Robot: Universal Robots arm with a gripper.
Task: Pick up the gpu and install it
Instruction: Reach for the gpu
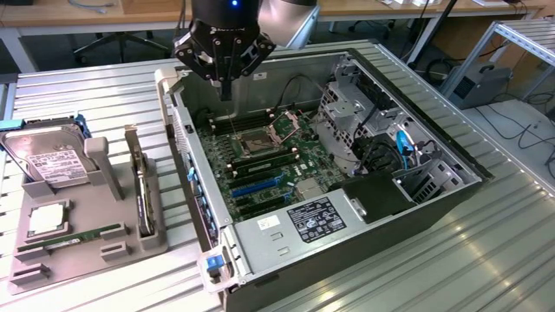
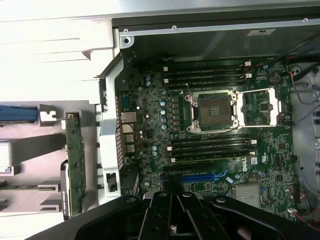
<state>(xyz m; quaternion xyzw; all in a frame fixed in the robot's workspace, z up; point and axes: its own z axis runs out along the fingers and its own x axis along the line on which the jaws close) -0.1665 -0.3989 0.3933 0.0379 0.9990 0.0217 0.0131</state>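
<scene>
Open computer case [image 1: 347, 266] on the surface [image 1: 95, 91], its expansion slots [image 1: 256, 186] bare; beside it the grey holder [image 1: 87, 257] carries the gpu [image 1: 145, 195] on edge, untouched; end effector [image 1: 225, 81] closed, empty, above the motherboard [image 1: 299, 159]; all steps remain.

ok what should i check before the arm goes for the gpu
1. The gripper is empty: ok, shut on nothing.
2. Jaws open for a grasp: not ok, shut.
3. The gpu is reachable: ok, on edge in the grey holder, uncovered.
4. The gripper is above the gpu: not ok, it hangs over the open case.
5. The blue slot is free: ok, no card in it.
</scene>
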